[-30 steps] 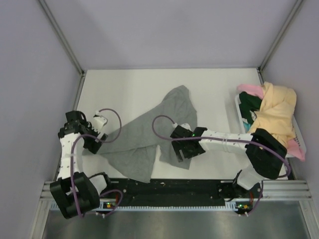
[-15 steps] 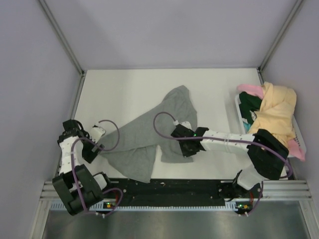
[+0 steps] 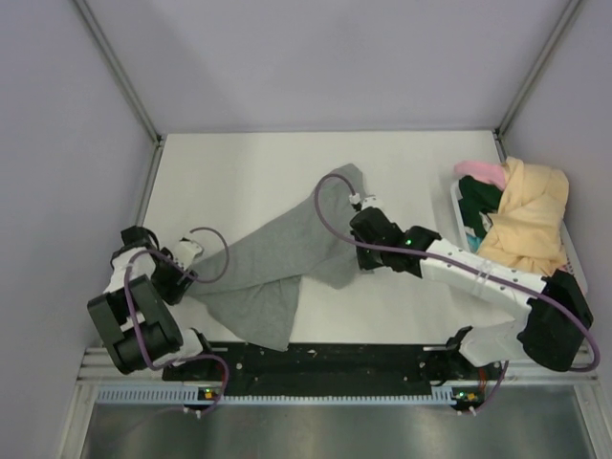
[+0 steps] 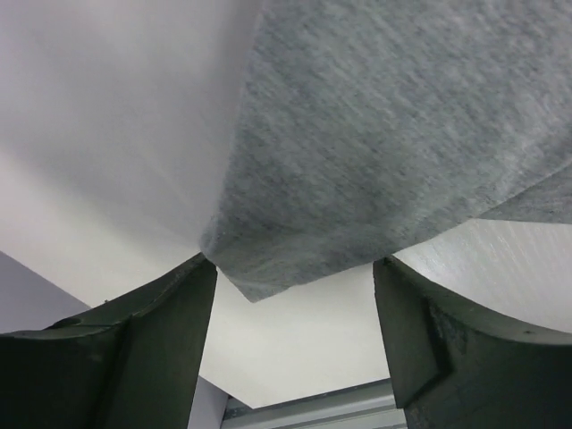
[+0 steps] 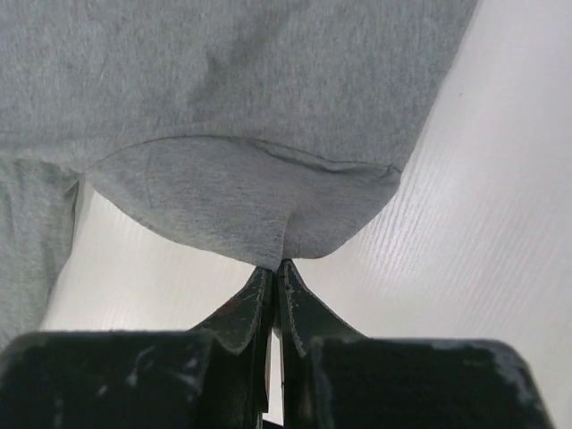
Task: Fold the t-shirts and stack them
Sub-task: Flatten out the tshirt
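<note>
One grey t-shirt (image 3: pixel 277 263) lies crumpled on the table (image 3: pixel 239 172), right gripper (image 5: pixel 279 268) pinched shut on its near-right edge, left gripper (image 4: pixel 295 268) spread open astride its near-left corner, with one pink t-shirt (image 3: pixel 483 174), one dark green t-shirt (image 3: pixel 475 206) and one pale yellow t-shirt (image 3: pixel 526 215) heaped well right of it.

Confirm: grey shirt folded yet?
Not folded: grey shirt lies rumpled and skewed across the table; right pincer pinches its edge.

r gripper (image 5: pixel 277 268) pinched grey tee (image 3: pixel 277 258), moved farther out; l gripper (image 4: pixel 295 264) lowered.
</note>
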